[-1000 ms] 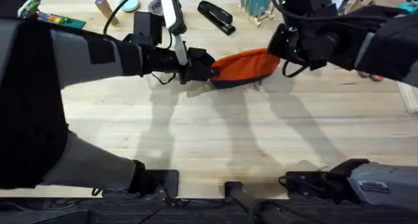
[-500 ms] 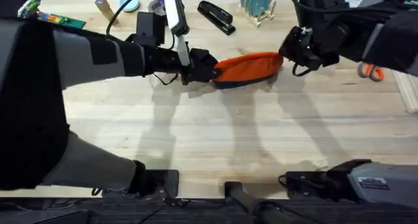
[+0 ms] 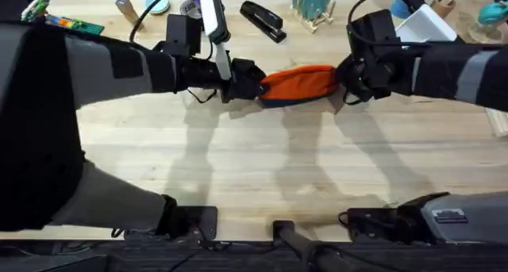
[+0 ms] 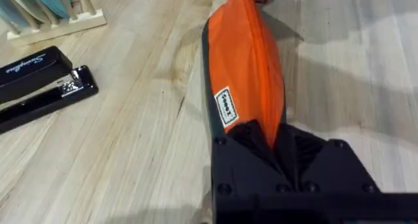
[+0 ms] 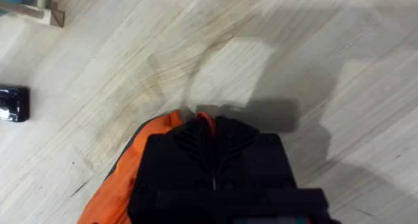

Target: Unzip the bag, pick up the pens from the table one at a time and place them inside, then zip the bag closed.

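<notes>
- The left gripper (image 3: 252, 83) clamps the bag's (image 3: 300, 83) near end. It should hold firm so the fabric stays taut.
- The right gripper (image 3: 343, 75) is at the far end, fingers pressed together, seemingly on the zip end; I judge it should draw the pull straight along the seam, low and level.
- The bag lies on the table (image 3: 254, 169) between the grippers: orange, dark lower edge, small white label (image 4: 225, 106), zip looking closed.

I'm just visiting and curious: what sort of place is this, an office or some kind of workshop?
Probably a robotics lab bench. Two robot arms work over a wooden table, holding an orange pencil pouch, with a black stapler and a rack of plates behind.
</notes>
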